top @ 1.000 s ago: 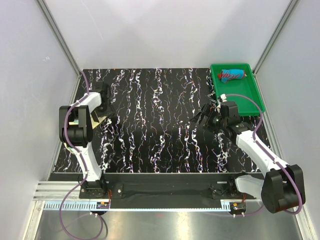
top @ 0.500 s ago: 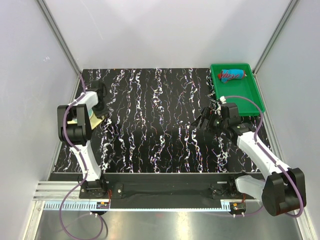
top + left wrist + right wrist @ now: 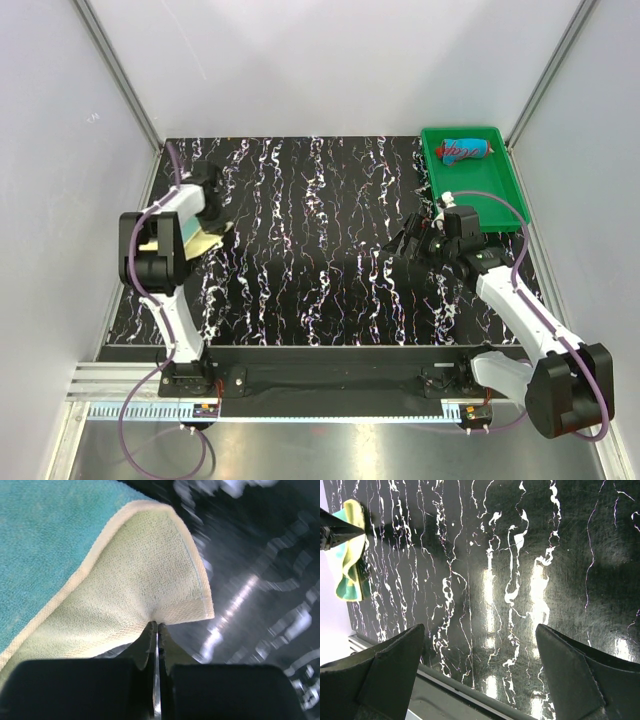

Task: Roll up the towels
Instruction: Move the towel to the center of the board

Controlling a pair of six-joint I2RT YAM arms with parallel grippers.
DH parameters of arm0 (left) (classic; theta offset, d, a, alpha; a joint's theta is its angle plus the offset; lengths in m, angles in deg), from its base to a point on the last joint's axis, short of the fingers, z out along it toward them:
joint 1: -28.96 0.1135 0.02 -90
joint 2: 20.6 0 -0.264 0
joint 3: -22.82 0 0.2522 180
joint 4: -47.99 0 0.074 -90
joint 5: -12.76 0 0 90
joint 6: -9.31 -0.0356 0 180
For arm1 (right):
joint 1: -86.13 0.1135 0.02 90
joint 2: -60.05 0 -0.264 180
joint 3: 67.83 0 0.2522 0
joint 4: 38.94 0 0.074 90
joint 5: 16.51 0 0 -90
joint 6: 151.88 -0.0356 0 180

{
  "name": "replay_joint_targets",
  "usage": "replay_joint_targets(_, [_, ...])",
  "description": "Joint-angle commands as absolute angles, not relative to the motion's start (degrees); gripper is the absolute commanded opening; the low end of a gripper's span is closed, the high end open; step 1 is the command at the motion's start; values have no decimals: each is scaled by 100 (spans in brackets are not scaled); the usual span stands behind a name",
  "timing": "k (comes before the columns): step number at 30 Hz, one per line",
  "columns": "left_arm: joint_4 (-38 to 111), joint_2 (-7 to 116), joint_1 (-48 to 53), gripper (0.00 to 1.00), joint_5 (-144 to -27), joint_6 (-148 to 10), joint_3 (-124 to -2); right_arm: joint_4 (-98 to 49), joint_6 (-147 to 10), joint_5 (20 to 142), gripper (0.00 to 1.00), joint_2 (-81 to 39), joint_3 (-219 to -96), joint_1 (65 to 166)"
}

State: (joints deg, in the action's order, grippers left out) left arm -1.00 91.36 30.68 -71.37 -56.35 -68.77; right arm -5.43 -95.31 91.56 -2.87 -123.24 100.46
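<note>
Left edge of table [image 3: 320,270], black surface with white veining. The left gripper [image 3: 156,626] is clenched on the pale yellow towel [image 3: 150,575]. In the wrist view the two fingertips are pinched tight together, with the hemmed edge of one corner bunched between them. That corner is raised off the surface and folds back on itself. A teal-green patch covers the cloth to the left of the fold. From the top view this towel lies loose and crumpled, not rolled, at the far left of the table and partly under the left arm [image 3: 160,255].

Right of centre. The right gripper [image 3: 480,626] hangs above the table with its jaws released and spread wide, nothing between them. It points toward the left side, and the yellow towel shows at the far edge of its wrist view, well apart from it. In the top view it sits near the front left corner of the tray, outside it.

Rear right corner. The green tray [image 3: 482,195] rests on the table. Inside, at its far end, lies the blue towel [image 3: 466,150] with red markings. It is a short roll lying crosswise, and the only item seen in the tray.
</note>
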Motion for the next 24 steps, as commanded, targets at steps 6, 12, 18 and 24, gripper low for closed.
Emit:
replay_joint_targets(6, [100, 7987, 1404, 0, -7976, -5187, -6495, -497, -9476, 8985, 99, -78, -12413, 10063])
replay_joint_targets(12, [319, 7968, 121, 0, -8505, -4458, -6837, -119, -9388, 8581, 100, 72, -12536, 10072])
replay_joint_targets(18, [443, 8601, -961, 54, -8814, -4254, -7321, -48, -9546, 8702, 100, 20, -12553, 10063])
replay_joint_targets(24, [172, 7601, -927, 84, -8131, -4499, -7180, -575, -9818, 9334, 100, -261, -12404, 10072])
